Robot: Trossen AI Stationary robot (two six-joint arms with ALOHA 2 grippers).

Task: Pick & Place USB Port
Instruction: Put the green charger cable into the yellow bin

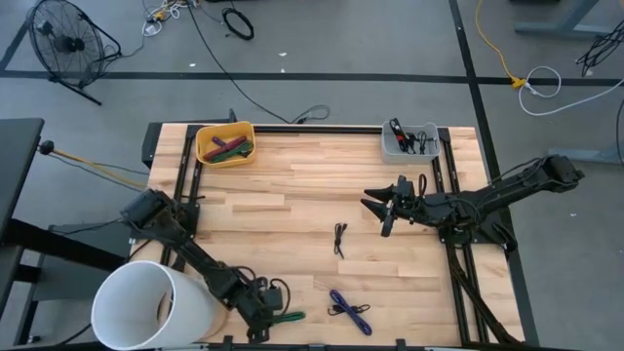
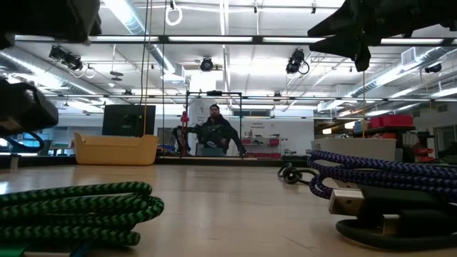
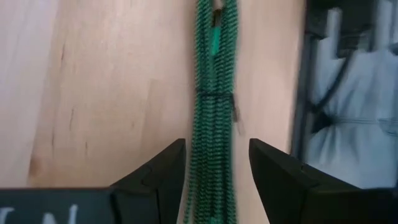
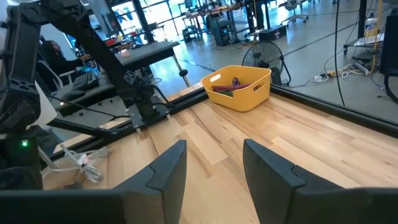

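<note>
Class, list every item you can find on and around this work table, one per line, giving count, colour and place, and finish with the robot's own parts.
Green cable: one, green, bundled at the table's near edge, between the left gripper's jaws.
Blue cable: one, blue, coiled, near edge, right of the green one.
Black cable: two, black, small, one at table centre, one by the blue cable.
Yellow bin: one, yellow, far left of the table, with cables inside.
Grey bin: one, grey, far right of the table, with dark cables inside.
White bucket: one, white, off the near left corner.
Fan: one, black, on the floor beyond the table.
Person: two, dark clothing, one seated at the desk on the left, one in the room behind.
Left gripper: open, astride the green cable.
Right gripper: open, raised over the table's right half.
</note>
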